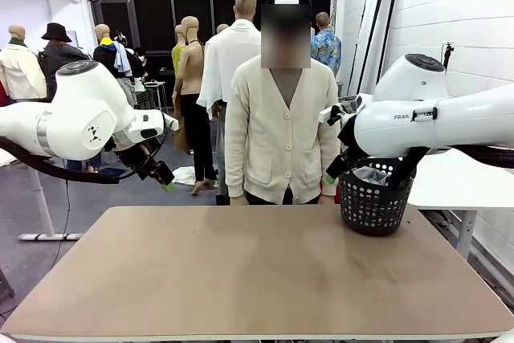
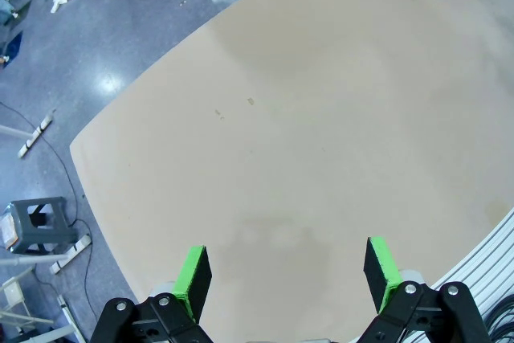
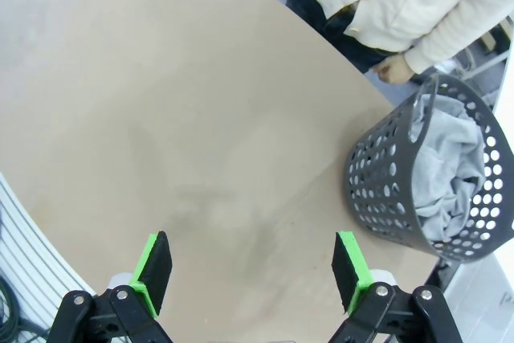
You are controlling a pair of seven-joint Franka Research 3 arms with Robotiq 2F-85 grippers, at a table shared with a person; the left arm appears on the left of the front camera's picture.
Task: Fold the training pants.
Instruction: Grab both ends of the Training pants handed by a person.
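Grey training pants [image 3: 459, 168] sit bunched inside the black basket [image 3: 384, 182] at the far right of the bench [image 1: 241, 271], not yet unloaded, so left hand [image 2: 287, 272] and right hand [image 3: 253, 269] hover wide open, empty.

text: "FRAN" | on: right arm [image 1: 434, 118] white casing | other: unreadable

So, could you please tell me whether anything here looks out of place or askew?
Nothing is spilled or damaged. The only untidy thing is the training pants, bunched up inside the black basket at the far right corner of the table.
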